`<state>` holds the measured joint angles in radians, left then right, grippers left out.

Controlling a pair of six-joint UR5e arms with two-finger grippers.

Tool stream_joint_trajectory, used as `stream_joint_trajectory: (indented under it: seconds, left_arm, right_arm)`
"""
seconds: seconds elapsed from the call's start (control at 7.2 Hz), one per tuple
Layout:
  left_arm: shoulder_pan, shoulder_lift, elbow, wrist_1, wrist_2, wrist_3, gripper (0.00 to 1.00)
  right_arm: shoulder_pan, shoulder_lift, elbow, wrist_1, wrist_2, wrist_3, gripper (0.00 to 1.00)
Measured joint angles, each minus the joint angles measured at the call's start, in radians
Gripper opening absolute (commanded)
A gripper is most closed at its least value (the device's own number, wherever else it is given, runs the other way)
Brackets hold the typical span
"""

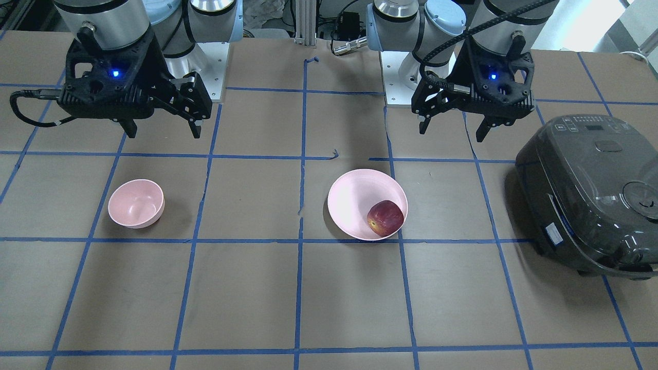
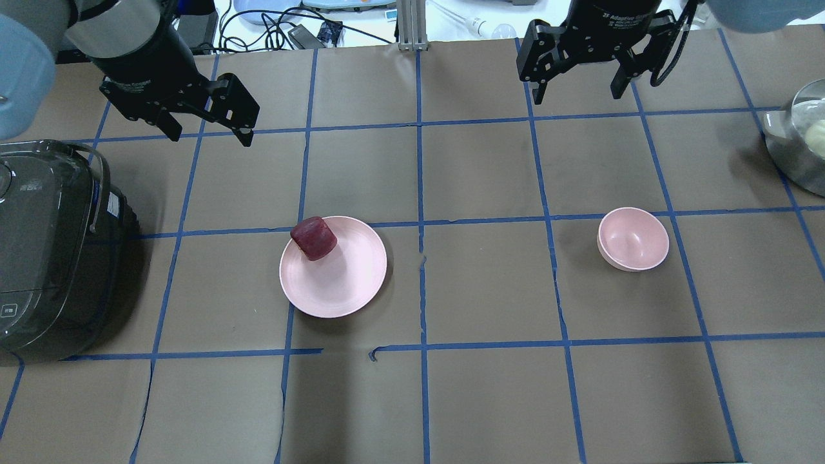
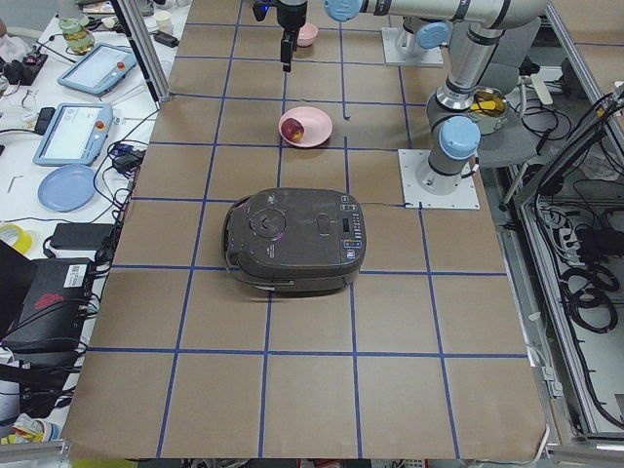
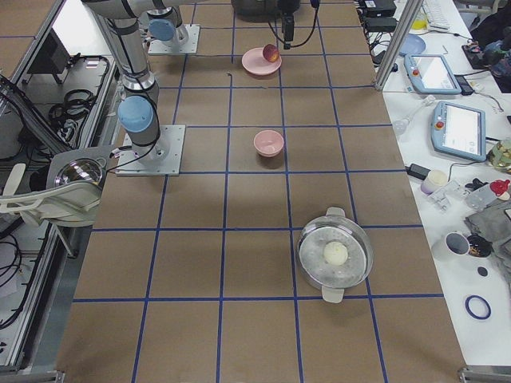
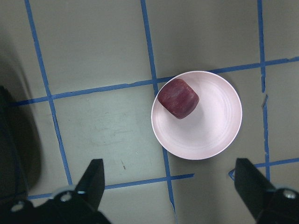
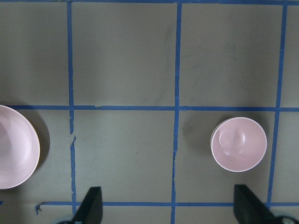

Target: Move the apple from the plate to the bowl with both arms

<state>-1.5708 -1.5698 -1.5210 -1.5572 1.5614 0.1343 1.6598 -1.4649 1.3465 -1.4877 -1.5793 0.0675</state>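
Left hand (image 2: 209, 136) spread wide, apple (image 2: 314, 238) on plate (image 2: 341, 287)

White print on the right gripper (image 2: 575, 96) reads "2F Adaptive Gripper"; labels on the rice cooker (image 2: 45, 258) are too small.

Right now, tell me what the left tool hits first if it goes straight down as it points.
Likely bare table beside the plate, not the apple: the left tool points down just off the plate's rim. Depth is uncertain.
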Motion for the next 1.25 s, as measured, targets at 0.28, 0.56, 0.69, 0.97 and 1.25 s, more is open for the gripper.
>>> stream_joint_trajectory:
  seconds: [0.28, 0.56, 0.69, 0.97, 1.25]
  left_arm:
    - [0.0, 0.0, 0.0, 0.001, -0.002, 0.0, 1.0]
    - [0.0, 0.0, 0.0, 0.002, 0.002, -0.016, 1.0]
    - [0.0, 0.0, 0.0, 0.002, 0.002, -0.024, 1.0]
    - [0.0, -0.001, 0.0, 0.003, -0.002, -0.029, 1.0]
    - [0.0, -0.001, -0.001, 0.006, -0.003, -0.031, 1.0]
  right_arm:
    - [0.0, 0.0, 0.0, 0.0, -0.001, 0.0, 1.0]
    - [0.0, 0.001, 0.0, 0.0, 0.0, 0.0, 1.0]
    - [0.0, 0.001, 0.0, 0.001, -0.001, 0.0, 1.0]
    - [0.0, 0.0, 0.0, 0.001, -0.002, 0.0, 1.0]
    - [0.0, 0.0, 0.001, 0.002, -0.004, 0.0, 1.0]
